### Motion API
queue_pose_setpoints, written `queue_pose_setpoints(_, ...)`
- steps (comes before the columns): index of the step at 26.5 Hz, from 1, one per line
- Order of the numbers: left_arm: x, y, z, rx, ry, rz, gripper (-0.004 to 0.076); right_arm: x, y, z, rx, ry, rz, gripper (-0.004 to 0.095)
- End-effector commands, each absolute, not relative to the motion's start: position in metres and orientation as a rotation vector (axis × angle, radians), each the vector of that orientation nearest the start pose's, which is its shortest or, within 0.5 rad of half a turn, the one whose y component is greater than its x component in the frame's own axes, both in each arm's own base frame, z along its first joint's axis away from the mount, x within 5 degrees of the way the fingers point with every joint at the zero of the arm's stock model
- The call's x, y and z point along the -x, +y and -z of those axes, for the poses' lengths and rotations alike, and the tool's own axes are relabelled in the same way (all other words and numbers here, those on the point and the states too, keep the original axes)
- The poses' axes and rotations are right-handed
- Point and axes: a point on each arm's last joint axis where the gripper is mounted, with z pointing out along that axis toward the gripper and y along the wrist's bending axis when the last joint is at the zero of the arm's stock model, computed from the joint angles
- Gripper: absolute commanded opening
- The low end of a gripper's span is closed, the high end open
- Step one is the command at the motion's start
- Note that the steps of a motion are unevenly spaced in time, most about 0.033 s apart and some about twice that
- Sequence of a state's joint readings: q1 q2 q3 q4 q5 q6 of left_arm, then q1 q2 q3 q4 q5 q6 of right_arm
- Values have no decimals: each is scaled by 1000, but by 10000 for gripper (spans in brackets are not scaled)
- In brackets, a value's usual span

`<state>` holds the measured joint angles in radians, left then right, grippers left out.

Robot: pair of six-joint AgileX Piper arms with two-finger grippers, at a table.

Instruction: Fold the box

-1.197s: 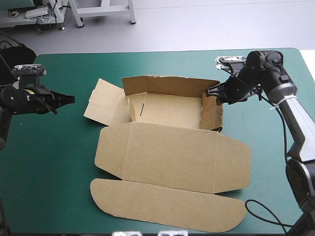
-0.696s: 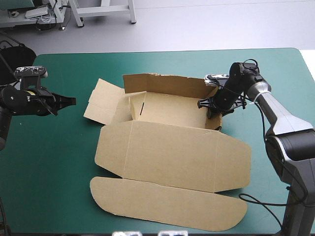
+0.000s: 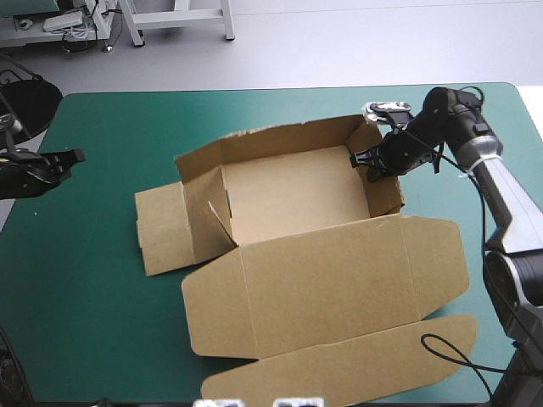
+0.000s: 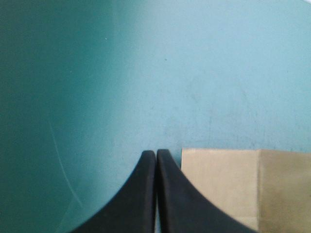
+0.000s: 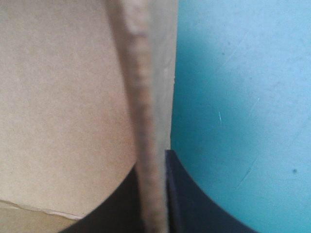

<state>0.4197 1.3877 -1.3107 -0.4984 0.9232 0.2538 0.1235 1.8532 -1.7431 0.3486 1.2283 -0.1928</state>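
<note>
teal-green cover (image 3: 93,271) carries the box (image 3: 288,191) mid-table, walls up — right gripper (image 3: 365,159) clamped on its right wall, left gripper (image 3: 78,155) closed on nothing, apart from it — we judge a pull could drag the unanchored box or crease that wall.

Matt board box (image 3: 288,195), smooth teal-green cover (image 3: 102,322)

The box (image 3: 297,191) has swung round and shifted, and its side wall is now pinched between the right jaws, which earlier seemed only to touch it. The left jaws, closed, have pulled back, and a flattened flap (image 3: 161,229) lies just ahead of them.
</note>
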Motion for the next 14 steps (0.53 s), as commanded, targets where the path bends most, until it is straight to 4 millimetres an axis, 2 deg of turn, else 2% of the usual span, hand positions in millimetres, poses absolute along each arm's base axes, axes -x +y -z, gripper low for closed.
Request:
queue_pose_setpoints(1,-274,102,-390,406,2193,403,-9,-363,67,-380,318,2569,-618,-18)
queue_pose_setpoints(5,-274,118,-380,419,2196,540,-9,-345,47,-415,250,2423,-753,-18)
queue_pose_setpoints(7,-278,116,-376,361,2196,635,-9,-333,40,-434,230,2331,-826,-18)
queue_pose_setpoints(10,-285,110,-371,279,2175,824,-9,-323,36,-450,215,2259,-885,-18)
queue_pose_setpoints(14,-293,103,-373,231,2072,1061,-9,-316,35,-458,213,2225,-903,-18)
